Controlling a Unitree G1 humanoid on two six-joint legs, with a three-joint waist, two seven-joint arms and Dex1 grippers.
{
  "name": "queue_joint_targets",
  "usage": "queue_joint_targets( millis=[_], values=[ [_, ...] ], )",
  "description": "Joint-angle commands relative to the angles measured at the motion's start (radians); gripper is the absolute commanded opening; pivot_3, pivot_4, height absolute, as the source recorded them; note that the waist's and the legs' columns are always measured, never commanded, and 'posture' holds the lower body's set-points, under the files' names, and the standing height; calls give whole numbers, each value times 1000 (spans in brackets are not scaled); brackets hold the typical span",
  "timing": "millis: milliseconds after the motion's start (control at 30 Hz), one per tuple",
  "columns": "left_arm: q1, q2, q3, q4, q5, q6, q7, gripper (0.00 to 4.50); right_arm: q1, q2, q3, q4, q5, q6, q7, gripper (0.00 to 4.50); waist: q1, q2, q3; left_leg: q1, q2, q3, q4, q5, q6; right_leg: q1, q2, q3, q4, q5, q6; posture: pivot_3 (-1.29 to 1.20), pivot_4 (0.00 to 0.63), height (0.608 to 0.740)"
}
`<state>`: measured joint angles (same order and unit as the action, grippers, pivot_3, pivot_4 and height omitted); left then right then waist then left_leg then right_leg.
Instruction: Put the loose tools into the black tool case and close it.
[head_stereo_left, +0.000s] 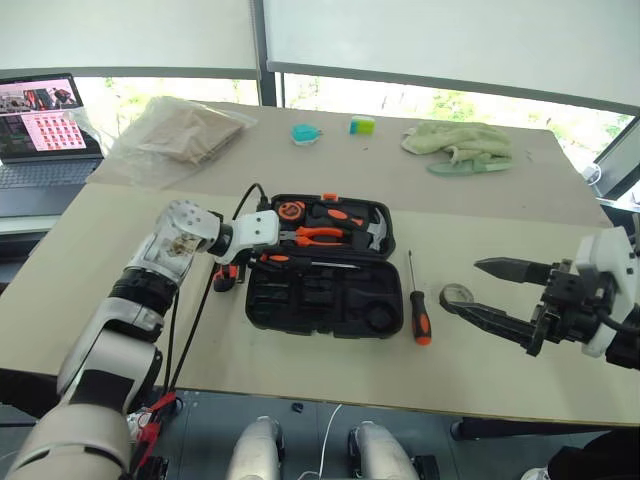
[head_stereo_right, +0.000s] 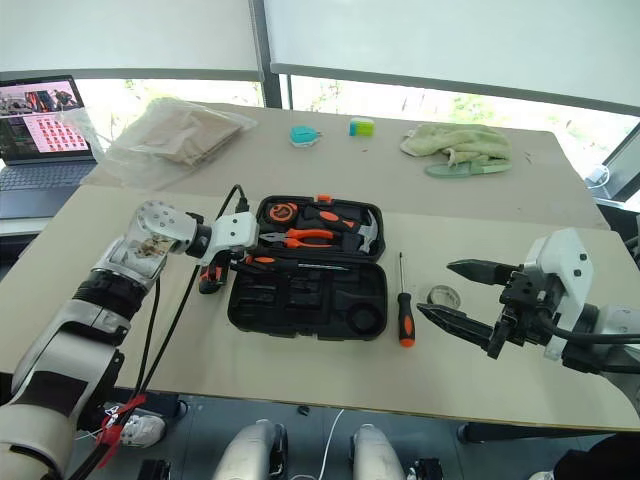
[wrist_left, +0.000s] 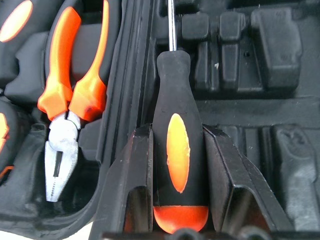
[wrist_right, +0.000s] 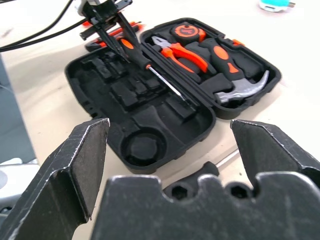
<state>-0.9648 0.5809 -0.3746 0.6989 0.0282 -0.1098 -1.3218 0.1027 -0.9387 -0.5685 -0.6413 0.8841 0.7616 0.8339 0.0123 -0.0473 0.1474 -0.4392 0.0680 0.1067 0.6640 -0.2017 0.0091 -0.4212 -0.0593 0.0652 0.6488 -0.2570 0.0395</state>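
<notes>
While the right gripper (head_stereo_right: 452, 291) hovered low over the near right part of the beige table (head_stereo_left: 480, 370), its two black, ridged fingers stood spread wide with nothing between them. Just beside its fingertips lay a small clear tape roll (head_stereo_left: 457, 295), round and flat on the tabletop. Near that, between the roll and the case, a black-and-orange-handled screwdriver (head_stereo_left: 419, 308) lay loose, its thin steel shaft pointing away from the robot.

The black tool case (head_stereo_left: 325, 298) lay open flat in the middle of the table, a rounded plastic clamshell with moulded slots; its near half looked mostly empty. Over the case's left end the left gripper (head_stereo_left: 262, 259) was clamped on a second screwdriver (wrist_left: 176, 145) by its bulbous black handle with an oval orange inset, the shaft running along the hinge ridge.

The far half held orange-handled pliers (head_stereo_left: 318, 235) and a steel-headed hammer (head_stereo_left: 377, 232). By the case's left edge another orange-and-black tool (head_stereo_left: 226, 277) lay on the table.

Farther back sat a crumpled clear plastic bag (head_stereo_left: 175, 135), a green cloth (head_stereo_left: 458, 142) and a laptop (head_stereo_left: 45, 135).
</notes>
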Motion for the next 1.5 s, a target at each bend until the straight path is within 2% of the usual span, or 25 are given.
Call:
queue_joint_targets(
  millis=[33,367,400,433,600,667,733,833,1067,1167,1500],
  values=[
    [-39,-31,18,46,21,-44,16,885,3,5,-45,-23,6,-14,-21,4500,0,0,0,0,0,0,0,0,0,0,0,0,0,0,0,0,150,740],
    [-71,-75,29,137,60,-79,19,885,1,15,-33,-36,12,-16,-45,4500,0,0,0,0,0,-1,3,0,0,1,0,0,1,1,1,0,150,740],
    [-74,-74,32,140,58,-81,14,1890,-3,15,-30,-34,12,-16,-47,4500,-1,0,0,0,0,-2,3,0,0,1,0,0,1,1,1,0,150,740],
    [-77,-74,38,136,51,-74,7,2038,-6,15,-27,-33,12,-16,-47,4500,-1,0,0,0,0,-2,3,0,0,1,0,0,1,1,1,0,150,740],
    [-93,-69,73,88,7,-17,-44,4034,-14,16,-13,-27,8,-20,-46,4500,0,0,0,-1,0,-2,4,0,1,1,0,0,2,1,1,0,150,740],
    [-106,-69,89,73,0,3,-50,4456,-17,18,-5,-24,4,-24,-44,4500,0,0,0,-1,0,-3,5,0,1,1,0,0,2,1,2,0,150,740],
    [-119,-70,96,69,-2,10,-51,4456,-19,19,-1,-22,3,-26,-44,4500,0,0,0,-2,0,-4,5,0,1,1,0,-1,2,1,2,0,150,740],
    [-128,-80,96,81,6,2,-47,3669,-21,22,9,-20,-3,-30,-43,4500,-1,0,0,-2,0,-4,5,0,1,1,0,-1,2,1,2,0,150,740],
    [-150,-126,54,210,87,-96,7,990,-27,26,29,-11,-23,-42,-47,4500,-1,0,0,-2,0,-4,5,0,1,1,1,-1,2,1,2,0,150,740],
    [-162,-144,53,261,102,-122,24,91,-22,29,27,-12,-26,-41,-50,4500,-1,0,0,-2,-1,-4,5,0,1,1,1,-1,2,1,2,0,150,740],
    [-148,-172,12,316,173,-182,29,91,-12,39,15,-5,-36,-35,-59,4500,0,0,0,-2,-1,-4,6,0,1,1,1,-1,2,1,2,0,150,740]
  ],
)
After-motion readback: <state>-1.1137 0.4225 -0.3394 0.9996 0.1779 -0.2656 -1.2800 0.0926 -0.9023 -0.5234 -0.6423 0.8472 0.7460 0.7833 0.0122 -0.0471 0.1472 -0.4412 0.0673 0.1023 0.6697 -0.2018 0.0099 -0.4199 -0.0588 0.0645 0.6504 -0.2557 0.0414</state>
